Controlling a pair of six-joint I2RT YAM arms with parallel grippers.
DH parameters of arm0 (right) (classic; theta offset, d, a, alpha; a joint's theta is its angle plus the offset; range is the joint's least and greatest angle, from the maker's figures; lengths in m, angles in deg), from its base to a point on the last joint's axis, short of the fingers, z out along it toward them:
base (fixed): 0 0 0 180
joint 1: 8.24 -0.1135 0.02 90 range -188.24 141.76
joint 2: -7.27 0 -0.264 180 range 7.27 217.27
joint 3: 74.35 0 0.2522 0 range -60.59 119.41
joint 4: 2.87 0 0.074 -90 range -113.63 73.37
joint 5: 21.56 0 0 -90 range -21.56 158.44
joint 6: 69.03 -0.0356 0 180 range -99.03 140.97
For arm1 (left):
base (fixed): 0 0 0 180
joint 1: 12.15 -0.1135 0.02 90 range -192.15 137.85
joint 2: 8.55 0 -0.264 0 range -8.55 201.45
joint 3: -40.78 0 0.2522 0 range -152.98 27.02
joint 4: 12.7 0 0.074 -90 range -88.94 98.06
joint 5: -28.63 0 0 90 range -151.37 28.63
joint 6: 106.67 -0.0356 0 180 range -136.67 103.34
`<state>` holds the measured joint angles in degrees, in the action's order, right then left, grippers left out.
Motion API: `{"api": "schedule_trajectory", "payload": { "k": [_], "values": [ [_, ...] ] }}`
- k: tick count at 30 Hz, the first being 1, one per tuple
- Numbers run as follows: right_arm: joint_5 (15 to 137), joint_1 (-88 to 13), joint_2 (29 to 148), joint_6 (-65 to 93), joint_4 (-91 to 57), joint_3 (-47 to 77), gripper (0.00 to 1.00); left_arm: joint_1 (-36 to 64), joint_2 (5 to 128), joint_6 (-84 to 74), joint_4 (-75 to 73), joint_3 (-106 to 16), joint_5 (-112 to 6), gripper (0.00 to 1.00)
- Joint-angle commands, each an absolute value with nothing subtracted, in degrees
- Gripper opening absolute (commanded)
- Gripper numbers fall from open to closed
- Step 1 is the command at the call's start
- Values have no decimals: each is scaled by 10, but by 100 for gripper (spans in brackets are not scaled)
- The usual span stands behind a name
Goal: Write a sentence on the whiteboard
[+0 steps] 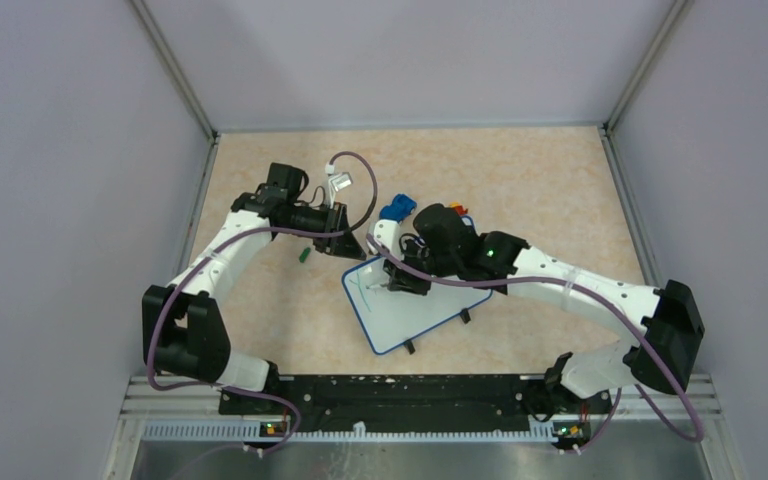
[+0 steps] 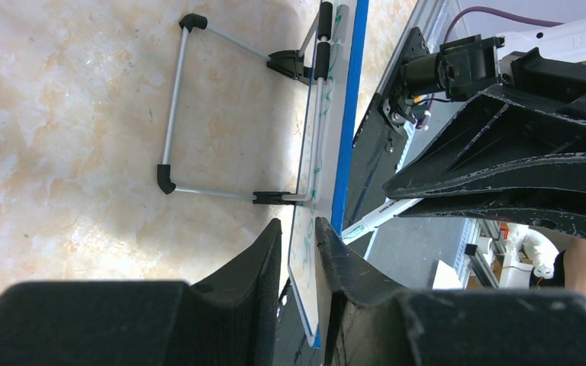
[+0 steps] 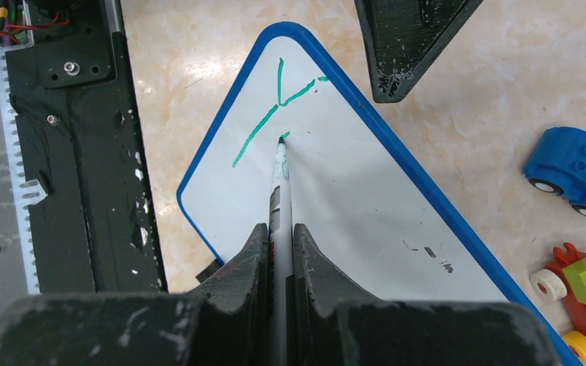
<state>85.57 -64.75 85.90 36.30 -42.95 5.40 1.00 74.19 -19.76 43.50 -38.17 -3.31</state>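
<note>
Right wrist view: the whiteboard (image 3: 351, 213) lies flat on the table (image 1: 520, 190), set at a slant, one rounded blue corner at the top of the view. Of the sentence (image 3: 263, 126) only a forked green stroke and two short dashes show, near that corner. The green marker (image 3: 279, 191) rests its tip on the board just below the fork. The right gripper (image 3: 278, 232) is clamped on the marker's barrel. The left gripper (image 2: 297, 225) pinches the board's far rim, one finger on each face. Beside the board, on the far side, sit a blue toy car (image 3: 568, 171) and a red brick toy (image 3: 580, 297).
</note>
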Motion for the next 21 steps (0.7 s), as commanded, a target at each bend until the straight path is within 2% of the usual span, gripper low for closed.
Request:
{"api": "schedule_trajectory", "payload": {
  "k": [1,21],
  "values": [
    [859,-652,857,374,-430,46,0,10,735,-196,419,-381,-19,27],
    [802,-634,838,375,-438,54,0,10,738,-190,415,-383,-19,26]
  ]
}}
